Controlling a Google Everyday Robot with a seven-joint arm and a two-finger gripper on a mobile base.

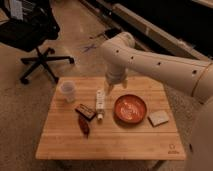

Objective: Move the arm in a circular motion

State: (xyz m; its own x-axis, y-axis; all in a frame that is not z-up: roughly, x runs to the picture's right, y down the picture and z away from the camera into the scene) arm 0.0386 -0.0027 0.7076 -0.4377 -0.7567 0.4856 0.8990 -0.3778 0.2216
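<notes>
The arm (pixel 155 62) is seen entering from the right edge of the camera view as a thick cream-white tube with small dark holes along it. It bends at a rounded joint over the far side of the table (pixel 115 142) and turns downward. The gripper (pixel 109 88), narrow and pale, is held above the far middle of the tabletop, just beyond the far end of a white bottle (pixel 100 102). Nothing is seen to be held by it. It is partly open, and it does not touch the bottle.

The table is made of light wooden slats. A small dark mark (pixel 173 149) is noted at its near right corner, but it cannot be read.

The following items are recorded on the tabletop:
- The white bottle is laid on its side near the centre. Markings are seen on it, but none is legible.
- A pale cup (pixel 68 91) is stood upright at the far left.
- A dark packet (pixel 86 111) is placed left of the bottle, with a red item (pixel 84 127) just nearer. No print on either can be read.
- An orange-red bowl (pixel 130 108) is set right of the bottle.
- A pale square pad (pixel 159 118) is set right of the bowl.

A black office chair (pixel 32 35) is stood on the floor at the far left, well apart from the table.
</notes>
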